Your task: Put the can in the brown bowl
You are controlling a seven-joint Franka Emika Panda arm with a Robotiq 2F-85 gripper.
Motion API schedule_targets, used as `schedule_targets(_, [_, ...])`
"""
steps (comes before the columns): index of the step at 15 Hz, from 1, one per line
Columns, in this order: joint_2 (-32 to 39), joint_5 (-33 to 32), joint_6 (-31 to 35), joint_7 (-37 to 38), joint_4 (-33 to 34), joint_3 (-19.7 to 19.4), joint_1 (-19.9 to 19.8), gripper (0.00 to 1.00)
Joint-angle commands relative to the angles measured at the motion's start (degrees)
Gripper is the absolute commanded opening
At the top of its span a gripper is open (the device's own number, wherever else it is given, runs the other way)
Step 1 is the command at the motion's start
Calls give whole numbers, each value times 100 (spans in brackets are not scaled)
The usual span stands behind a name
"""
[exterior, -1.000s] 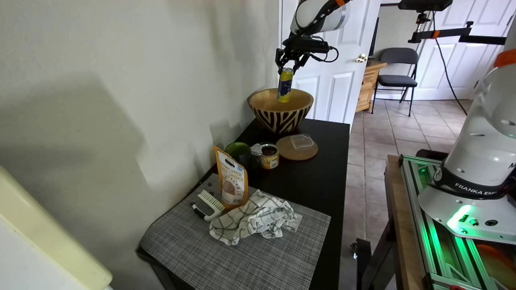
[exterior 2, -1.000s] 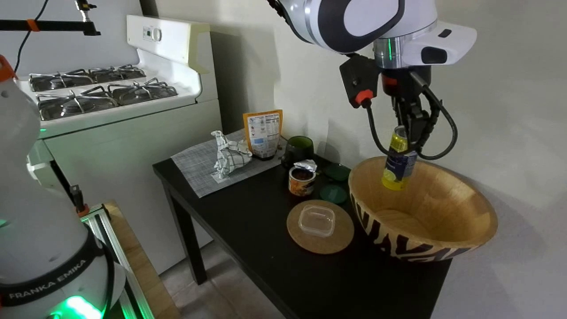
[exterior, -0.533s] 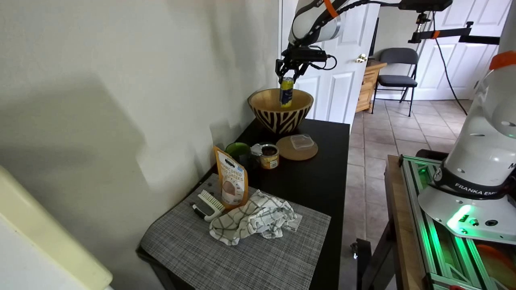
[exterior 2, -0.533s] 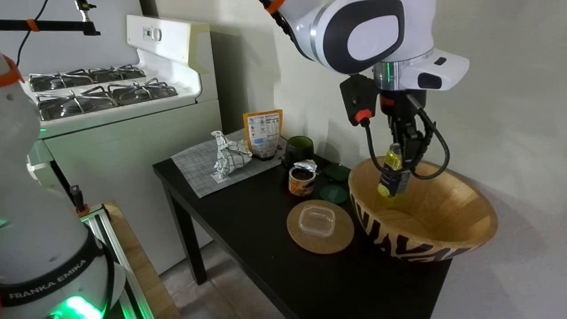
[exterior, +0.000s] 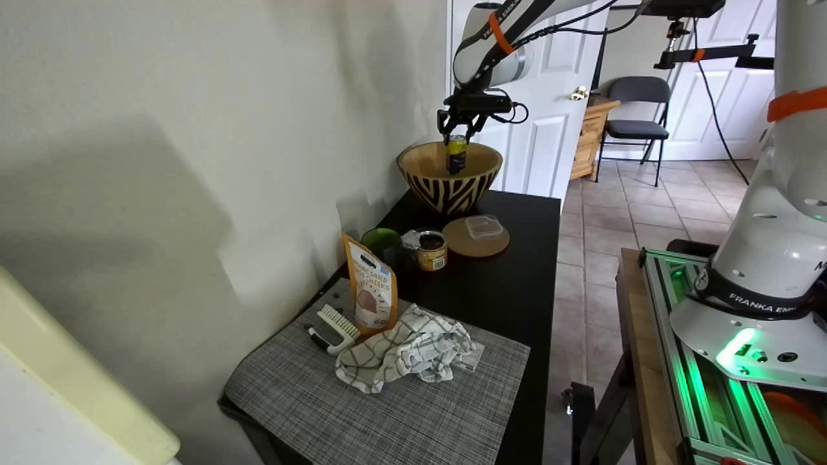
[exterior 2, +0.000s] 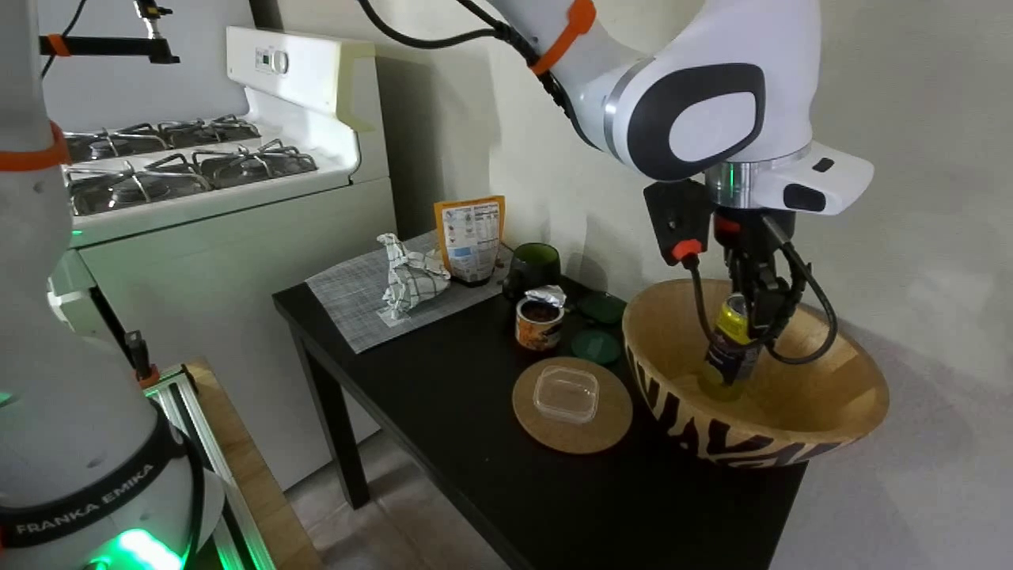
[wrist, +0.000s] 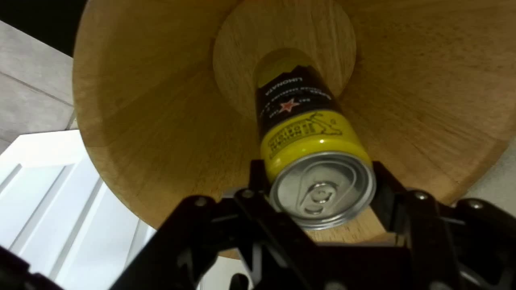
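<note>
In an exterior view there's a white checked cloth (exterior 2: 411, 277) well left of the big round tan wooden bowl (exterior 2: 807, 392) with dark zigzag stripes, then an orange-and-white pouch (exterior 2: 472, 237), then a flat round tan board (exterior 2: 605, 418) just beside the bowl. Yellow-and-dark cylindrical metal can (wrist: 310, 133) is inside the bowl, kinda tilted, pinched in the black gripper (wrist: 318, 175).

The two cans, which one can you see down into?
The squat can on the table: its dark inside shows. The yellow can in the gripper has a metal top instead.
</note>
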Motion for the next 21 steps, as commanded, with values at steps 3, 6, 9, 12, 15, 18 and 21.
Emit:
schedule_targets(3, [746, 291, -232, 58, 854, -4, -25, 38])
schedule_targets(6, [960, 309, -315, 94, 1021, -38, -14, 38])
schedule_targets(9, [1028, 368, -355, 82, 1026, -12, -26, 38])
schedule_targets(12, [982, 387, -304, 89, 912, -17, 0, 38])
schedule_targets(15, [896, 371, -190, 119, 772, -49, 28, 38])
schedule_targets(18, [868, 387, -155, 152, 677, -46, 32, 38])
schedule_targets(21, [859, 351, -66, 226, 570, -72, 87, 38])
